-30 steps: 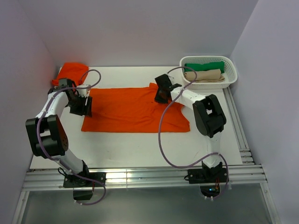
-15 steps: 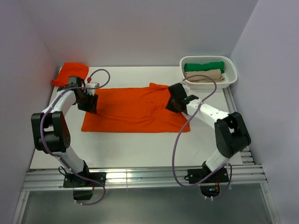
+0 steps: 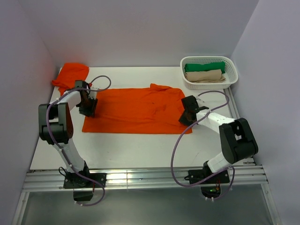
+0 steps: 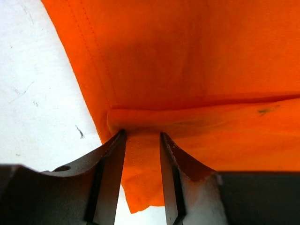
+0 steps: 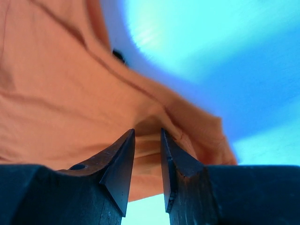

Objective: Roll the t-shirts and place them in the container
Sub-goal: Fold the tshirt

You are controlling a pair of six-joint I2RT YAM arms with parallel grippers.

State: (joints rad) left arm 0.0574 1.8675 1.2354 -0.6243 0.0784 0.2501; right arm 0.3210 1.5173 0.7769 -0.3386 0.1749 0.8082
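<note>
One orange t-shirt (image 3: pixel 136 110) lies spread flat across the middle of the table. A second orange t-shirt (image 3: pixel 71 73) lies crumpled at the back left. My left gripper (image 3: pixel 87 106) is low over the flat shirt's left edge. Its jaws stand a little apart, with the shirt's hem (image 4: pixel 140 173) between the fingers (image 4: pixel 112 168), right at a fold line. My right gripper (image 3: pixel 187 114) is low over the shirt's right edge near the front corner. Its jaws are narrowly apart with wrinkled cloth (image 5: pixel 147 140) between them.
A white mesh basket (image 3: pixel 232 79) at the back right holds a green and a tan rolled cloth. The walls stand close on the left, back and right. Bare white table (image 3: pixel 117 150) lies in front of the shirt.
My right gripper has moved from the shirt's back sleeve down along its right edge toward the front corner. My left gripper has shifted slightly right onto the shirt's left edge.
</note>
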